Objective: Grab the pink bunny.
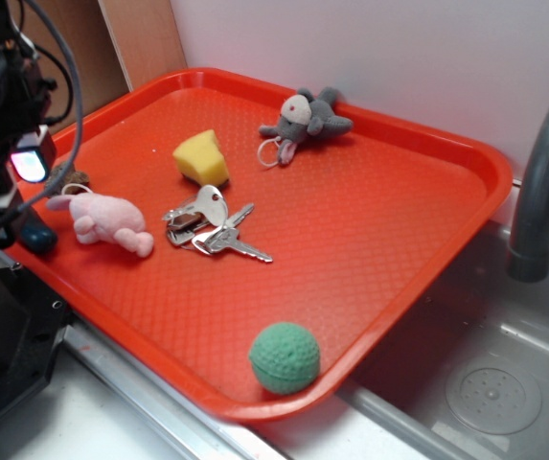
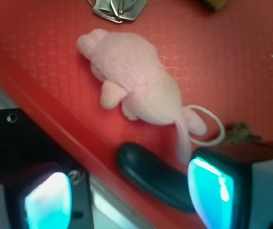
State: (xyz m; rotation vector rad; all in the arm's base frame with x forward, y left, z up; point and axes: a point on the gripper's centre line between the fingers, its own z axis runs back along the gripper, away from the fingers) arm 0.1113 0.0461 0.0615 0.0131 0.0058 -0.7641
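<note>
Five loose things on a red tray (image 1: 379,230) in the exterior view, plus more at its left edge. Pink bunny (image 1: 109,222) lying on its side at left centre of that frame, near the tray's left rim, with a thin pale loop at its upper-left end. Just right of it, a bunch of keys (image 1: 215,228), close but apart. Above the keys, a yellow wedge (image 1: 202,158). Near the upper middle, by the tray's far rim, a grey plush mouse (image 1: 305,119) with a white face. Low in the frame, at the near rim, a green ball (image 1: 285,356). At far left, against the tray's rim, a dark blue rounded object (image 1: 37,237), and a small brown thing (image 1: 76,179) just above the bunny.

Black robot arm filling the far left edge of the exterior frame, a glowing pad showing at its lower end. Grey faucet (image 1: 542,172) at right, over a metal sink (image 1: 485,374).

In the wrist view, pink bunny (image 2: 134,83) across the upper middle, lying diagonally, loop toward the right. Pincer (image 2: 129,195) spread wide at the bottom of the frame, glowing cyan pads (image 2: 48,202) at lower left and lower right, holding nothing. Left pad off the tray's rim, right pad above the tray, close to the bunny's loop. Dark blue object (image 2: 150,174) lying between the pads, below the bunny. Keys (image 2: 117,8) cut off at the top edge.
</note>
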